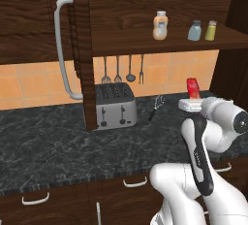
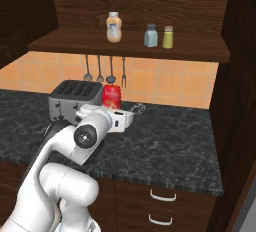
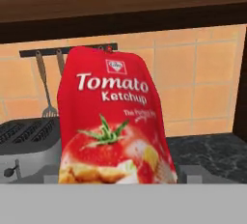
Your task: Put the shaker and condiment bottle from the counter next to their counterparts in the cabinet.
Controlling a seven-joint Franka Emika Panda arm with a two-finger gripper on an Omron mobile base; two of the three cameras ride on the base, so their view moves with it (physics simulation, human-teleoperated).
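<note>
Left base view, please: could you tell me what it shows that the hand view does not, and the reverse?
Left base view: the dark wood cabinet door with its long grey bar handle, a wire whisk on the black marble counter, and pale drawer handles. Hand view: the label's words, Tomato Ketchup, over a tomato picture. Both: the bright red condiment bottle, the silver toaster, hanging utensils and the shelf.

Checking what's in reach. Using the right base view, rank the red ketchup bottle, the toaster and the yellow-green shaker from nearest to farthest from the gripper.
1. Ketchup bottle: directly at the gripper, held above the counter between its fingers.
2. Toaster: on the counter just to the left in this view.
3. Yellow-green shaker: up on the cabinet shelf, far right of the row.
</note>
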